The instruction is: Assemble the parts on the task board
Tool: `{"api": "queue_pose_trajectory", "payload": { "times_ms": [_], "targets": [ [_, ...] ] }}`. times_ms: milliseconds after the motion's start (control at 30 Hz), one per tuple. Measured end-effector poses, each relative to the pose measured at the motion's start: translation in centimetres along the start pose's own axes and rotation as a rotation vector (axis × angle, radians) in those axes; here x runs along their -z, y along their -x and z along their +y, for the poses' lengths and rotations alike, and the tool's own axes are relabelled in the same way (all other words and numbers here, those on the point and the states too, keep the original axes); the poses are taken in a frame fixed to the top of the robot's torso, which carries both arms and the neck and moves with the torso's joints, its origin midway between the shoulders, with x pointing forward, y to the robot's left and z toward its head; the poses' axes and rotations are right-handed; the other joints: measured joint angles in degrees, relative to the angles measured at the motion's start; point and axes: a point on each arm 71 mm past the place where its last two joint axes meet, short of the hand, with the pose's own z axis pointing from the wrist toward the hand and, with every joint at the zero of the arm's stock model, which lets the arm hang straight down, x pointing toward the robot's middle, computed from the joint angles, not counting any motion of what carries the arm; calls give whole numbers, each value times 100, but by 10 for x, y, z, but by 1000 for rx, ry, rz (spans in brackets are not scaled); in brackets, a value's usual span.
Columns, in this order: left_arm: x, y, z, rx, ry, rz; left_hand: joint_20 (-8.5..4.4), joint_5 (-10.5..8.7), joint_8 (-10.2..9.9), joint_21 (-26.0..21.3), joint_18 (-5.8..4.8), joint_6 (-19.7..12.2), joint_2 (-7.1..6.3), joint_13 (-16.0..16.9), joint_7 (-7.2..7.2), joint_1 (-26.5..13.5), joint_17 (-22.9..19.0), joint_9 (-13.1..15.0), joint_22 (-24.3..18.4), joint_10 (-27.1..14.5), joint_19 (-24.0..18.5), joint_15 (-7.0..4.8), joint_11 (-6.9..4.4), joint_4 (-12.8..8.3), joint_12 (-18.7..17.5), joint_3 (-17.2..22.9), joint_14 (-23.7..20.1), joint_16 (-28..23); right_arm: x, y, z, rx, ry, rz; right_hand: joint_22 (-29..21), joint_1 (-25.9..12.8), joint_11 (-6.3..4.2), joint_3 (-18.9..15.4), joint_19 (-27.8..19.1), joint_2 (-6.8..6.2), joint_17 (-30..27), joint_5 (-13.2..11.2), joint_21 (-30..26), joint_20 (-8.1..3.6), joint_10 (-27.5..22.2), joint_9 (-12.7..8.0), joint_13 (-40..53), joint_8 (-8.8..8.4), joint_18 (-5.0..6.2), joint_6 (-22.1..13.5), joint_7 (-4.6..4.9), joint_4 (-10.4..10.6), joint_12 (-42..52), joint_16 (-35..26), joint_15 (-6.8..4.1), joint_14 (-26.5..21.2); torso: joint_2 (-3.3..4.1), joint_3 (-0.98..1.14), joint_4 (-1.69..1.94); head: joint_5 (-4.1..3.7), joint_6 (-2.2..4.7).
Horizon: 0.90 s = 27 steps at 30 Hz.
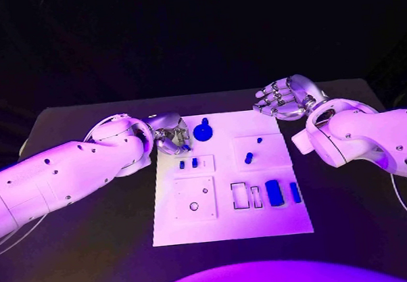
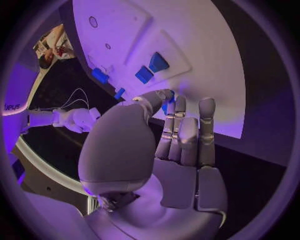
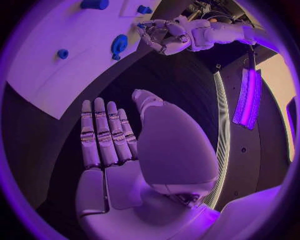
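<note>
The white task board (image 1: pixel 231 216) lies mid-table with blue parts on it. My left hand (image 1: pixel 171 136) hovers over the board's far left corner. Its thumb and a finger pinch a small blue part (image 2: pixel 169 97), while one of the other fingers (image 2: pixel 206 130) is curled in. Just right of that hand a round blue part (image 1: pixel 204 131) sits on the board. My right hand (image 1: pixel 287 98) is over the black table past the far right corner. Its fingers (image 3: pixel 100 135) are stretched out and hold nothing. The right wrist view shows the left hand (image 3: pixel 169 35) and the round blue part (image 3: pixel 119 44).
Two short blue pegs (image 1: pixel 188 163) stand on a raised square, and two more small parts (image 1: pixel 249 157) on the square beside it. Near the right edge are two upright blue blocks (image 1: pixel 275 192) beside dark slots (image 1: pixel 238 196). A plate with holes (image 1: pixel 195 198) lies front left.
</note>
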Motion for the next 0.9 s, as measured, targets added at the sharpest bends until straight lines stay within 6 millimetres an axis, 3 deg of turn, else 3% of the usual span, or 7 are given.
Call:
{"api": "queue_pose_trajectory", "payload": {
  "times_ms": [900],
  "targets": [
    [-2,-3,-6,18,-16,5,0,-7,-26,0,0,-22,-12,1,-1,-3,32,88,16,0,0,0,1,0,-30,0,0,0,0,0,0,0,-1,0,0,0,-2,0,0,0,1,0,0,0,-2,-5,1,0,0,0,0,0,0,0,0,0,-2,0,1,-16,-3]
  ]
}}
